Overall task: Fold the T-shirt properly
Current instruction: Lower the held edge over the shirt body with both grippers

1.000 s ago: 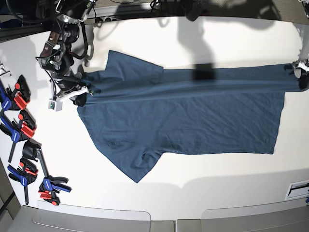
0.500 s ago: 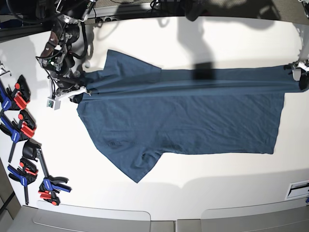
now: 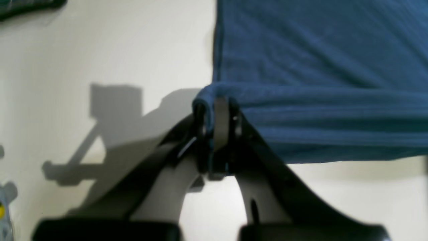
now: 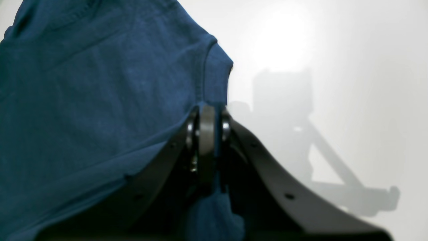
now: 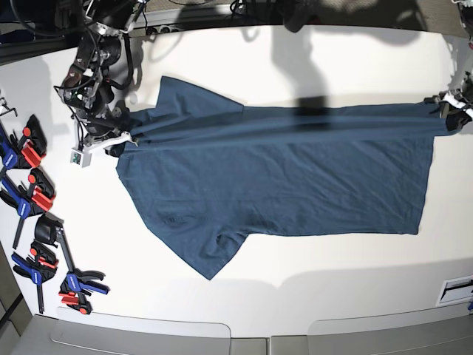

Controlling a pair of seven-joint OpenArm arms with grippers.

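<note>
Over the last second both grippers, left (image 5: 448, 109) and right (image 5: 118, 142), fingers clamped on opposite ends of the T-shirt (image 5: 281, 177) spread across the counter (image 5: 310, 281), drew its raised far edge slightly backward, suggesting a lengthwise fold beginning.

A: Where is there room to pass?

B: The white table (image 5: 310, 59) is bare at twelve o'clock and across six o'clock, beyond the T-shirt (image 5: 281, 174).

A: And what blocks?

B: A row of clamps (image 5: 37, 222) stands along the edge at nine o'clock, near the right gripper (image 5: 118, 142).
</note>
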